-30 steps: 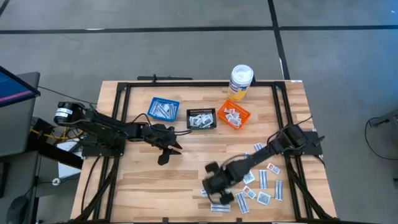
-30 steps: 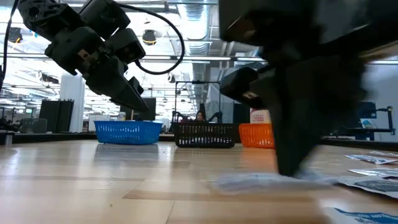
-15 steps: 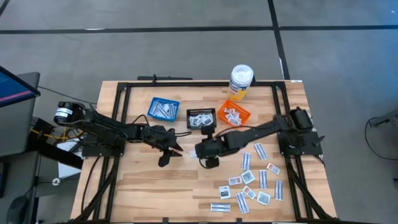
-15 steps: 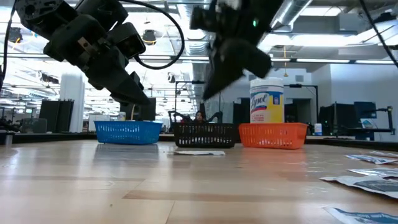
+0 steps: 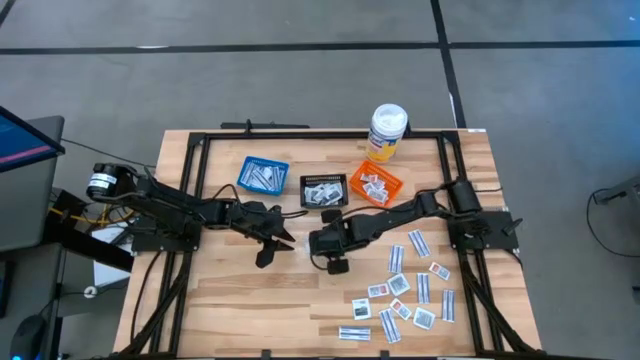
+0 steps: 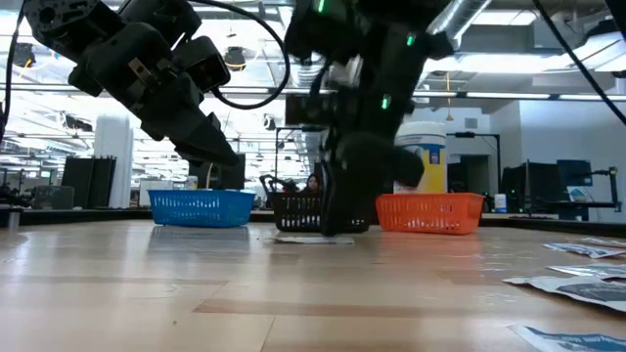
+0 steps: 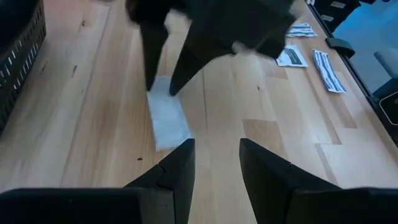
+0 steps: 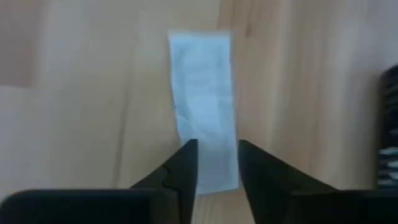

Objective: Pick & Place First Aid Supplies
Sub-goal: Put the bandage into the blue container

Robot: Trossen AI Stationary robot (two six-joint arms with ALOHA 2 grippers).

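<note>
White strip (image 8: 204, 118) half under right pincer (image 8: 214, 163)

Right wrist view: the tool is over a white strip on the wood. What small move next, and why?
Probably lower the right tool a little and close it on the strip. Its fingers stand apart over the strip, which lies flat just outside the black basket, and the open left tool waits close by.
</note>
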